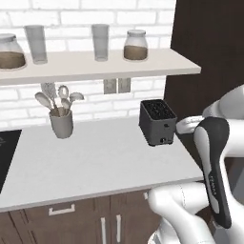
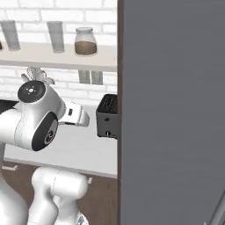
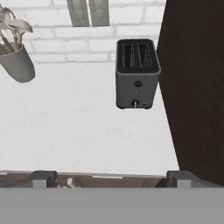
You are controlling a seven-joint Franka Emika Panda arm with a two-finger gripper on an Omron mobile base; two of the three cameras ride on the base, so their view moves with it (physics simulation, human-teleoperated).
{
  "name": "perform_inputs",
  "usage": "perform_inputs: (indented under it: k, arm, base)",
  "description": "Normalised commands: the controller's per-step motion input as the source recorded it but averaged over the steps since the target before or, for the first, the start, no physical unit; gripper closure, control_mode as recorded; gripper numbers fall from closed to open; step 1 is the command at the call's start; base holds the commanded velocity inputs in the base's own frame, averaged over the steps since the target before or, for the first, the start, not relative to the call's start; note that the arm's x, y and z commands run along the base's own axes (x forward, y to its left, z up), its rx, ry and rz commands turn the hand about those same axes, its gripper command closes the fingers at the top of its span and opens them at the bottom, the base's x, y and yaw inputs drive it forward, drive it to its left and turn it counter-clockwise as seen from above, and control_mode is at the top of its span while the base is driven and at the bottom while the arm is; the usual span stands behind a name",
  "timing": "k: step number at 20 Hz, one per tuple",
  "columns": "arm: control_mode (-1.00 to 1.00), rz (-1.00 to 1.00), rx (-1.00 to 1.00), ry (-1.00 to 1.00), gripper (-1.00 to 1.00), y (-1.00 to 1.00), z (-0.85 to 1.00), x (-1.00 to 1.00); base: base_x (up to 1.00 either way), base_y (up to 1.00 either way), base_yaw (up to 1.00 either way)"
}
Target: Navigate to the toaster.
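The jaws (image 3: pixel 111 179) stand open and empty; the toaster (image 3: pixel 136 74) sits on the desk (image 3: pixel 78 131) at 12 o'clock, against a dark cabinet (image 3: pixel 194 87) which the base could clip by drifting toward 3 o'clock

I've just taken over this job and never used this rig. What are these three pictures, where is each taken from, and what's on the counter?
It is a white robot arm on a driving base in a simulated kitchen. Two pictures come from cameras on the base, behind the arm to its left and right. The third looks out along the tool, which holds nothing; its two dark tips stand apart. On the counter stand the toaster, close to a dark cabinet, and a cup of utensils. The shelf above carries jars and glasses.
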Motion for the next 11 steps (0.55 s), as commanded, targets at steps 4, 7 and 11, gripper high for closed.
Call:
perform_inputs:
  k: [4, 7, 11]
  arm:
    - [1.00, 0.00, 0.00, 0.00, -1.00, 0.00, 0.00, 0.00]
    - [1.00, 0.00, 0.00, 0.00, -1.00, 0.00, 0.00, 0.00]
    - [1.00, 0.00, 0.00, 0.00, -1.00, 0.00, 0.00, 0.00]
  base:
    - [1.00, -0.27, 0.09]
    - [1.00, -0.55, 0.10]
    - [1.00, -1.00, 0.03]
